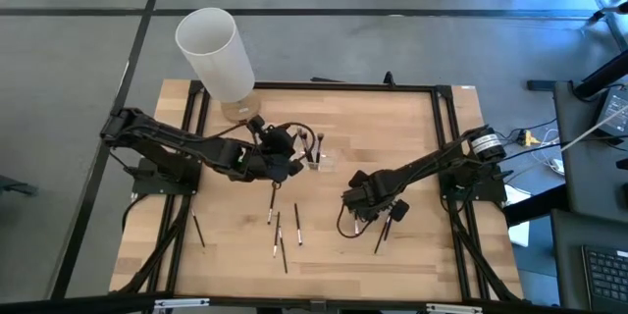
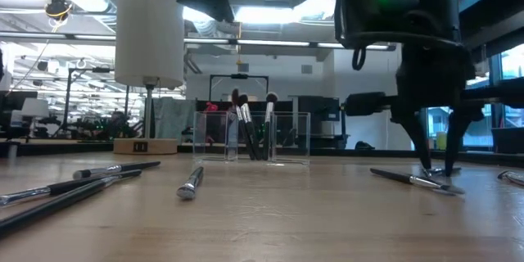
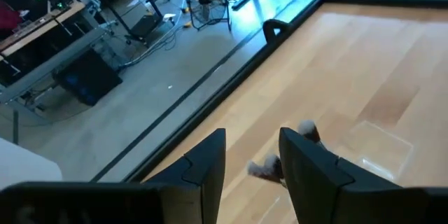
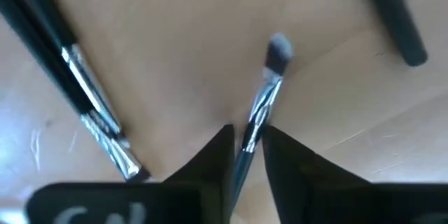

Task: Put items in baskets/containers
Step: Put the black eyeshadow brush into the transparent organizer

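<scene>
Grey floor surrounds a light wooden table (image 1: 392, 147) edged by a black frame, and the low view looks past it into a bright workshop with lit ceiling panels. At the table's far left corner stands a tall white cylinder (image 1: 216, 52) on a small wooden base. Near the left edge one thin dark stick (image 1: 199, 233) lies alone. The left arm reaches in from the left, and the left gripper (image 1: 291, 160) hangs just beside the clear organizer (image 1: 321, 162), which sits near the middle of the table. Its fingers (image 3: 308, 164) stand partly apart with bare wood and a pale bristle tip showing between them; bristle tips peek out just behind one finger. The organizer already holds several brushes (image 2: 250, 127) standing upright, bristles up. Towards the front edge from it, four more brushes (image 1: 283, 231) lie loose on the wood, close together. To the right, the right gripper (image 1: 385, 215) is down at the table surface over a silver-banded brush (image 4: 262, 112). Its fingers sit close on either side of the handle, narrowly parted, and I cannot tell whether they grip it. Another brush (image 4: 94, 105) with a silver band lies just beside it, and a dark stick (image 4: 395, 14) lies a little farther off. The right arm's base stands at the table's right edge.
</scene>
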Robot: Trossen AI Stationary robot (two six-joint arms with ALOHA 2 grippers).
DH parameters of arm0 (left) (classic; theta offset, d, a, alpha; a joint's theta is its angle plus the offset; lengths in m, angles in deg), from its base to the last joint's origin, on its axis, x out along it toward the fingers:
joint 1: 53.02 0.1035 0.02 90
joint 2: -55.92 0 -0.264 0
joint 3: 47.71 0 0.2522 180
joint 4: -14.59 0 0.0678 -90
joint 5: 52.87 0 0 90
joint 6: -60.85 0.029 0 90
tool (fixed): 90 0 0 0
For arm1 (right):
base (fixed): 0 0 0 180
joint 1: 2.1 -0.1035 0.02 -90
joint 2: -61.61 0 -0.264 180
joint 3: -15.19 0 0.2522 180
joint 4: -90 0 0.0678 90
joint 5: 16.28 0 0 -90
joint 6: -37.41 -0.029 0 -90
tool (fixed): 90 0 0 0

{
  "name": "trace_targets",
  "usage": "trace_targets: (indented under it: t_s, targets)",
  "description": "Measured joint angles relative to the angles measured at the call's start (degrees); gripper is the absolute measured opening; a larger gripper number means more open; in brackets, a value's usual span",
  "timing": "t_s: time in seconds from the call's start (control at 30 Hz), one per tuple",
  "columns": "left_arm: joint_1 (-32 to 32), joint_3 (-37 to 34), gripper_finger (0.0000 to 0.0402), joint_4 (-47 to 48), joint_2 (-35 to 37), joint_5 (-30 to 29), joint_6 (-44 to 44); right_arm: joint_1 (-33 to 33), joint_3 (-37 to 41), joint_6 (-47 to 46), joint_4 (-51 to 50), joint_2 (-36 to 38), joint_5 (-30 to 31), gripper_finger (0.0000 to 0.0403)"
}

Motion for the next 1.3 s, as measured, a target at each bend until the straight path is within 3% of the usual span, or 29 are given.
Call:
trace_targets:
  t_s: [0.17,0.3,0.5,0.67,0.8,1.03,1.17,1.3]
  targets:
    - [-0.6,-0.1,0.0129,-0.6,0.9,0.0,2.8,0.0,-0.1,-4.6,0.5,-0.8,-0.4,0.0029]
    - [-1.0,0.0,0.0129,-0.7,3.5,-0.7,6.8,0.4,-0.1,-11.3,1.1,-0.6,-0.4,0.0018]
    - [-2.2,-1.0,0.0129,-0.2,8.0,-1.2,2.0,1.6,0.1,-20.6,1.3,1.1,0.3,0.0033]
    - [-4.1,-1.7,0.0129,6.4,8.9,-3.9,-2.4,4.5,0.2,-24.8,8.0,8.3,0.2,0.0026]
    - [-4.8,-1.7,0.0129,10.8,8.9,-8.3,-6.5,9.3,0.1,-27.3,16.5,15.9,0.3,0.0026]
    - [-4.8,-1.7,0.0129,12.9,8.9,-9.1,-7.1,19.3,2.1,-32.7,39.6,27.0,0.7,0.0033]
    - [-4.7,-1.7,0.0129,13.0,8.9,-9.2,-5.3,22.1,8.2,-38.7,55.8,28.2,0.9,0.0034]
    - [-4.7,-1.7,0.0129,13.1,8.9,-9.2,-3.8,22.2,18.0,-45.6,72.5,26.2,5.7,0.0034]
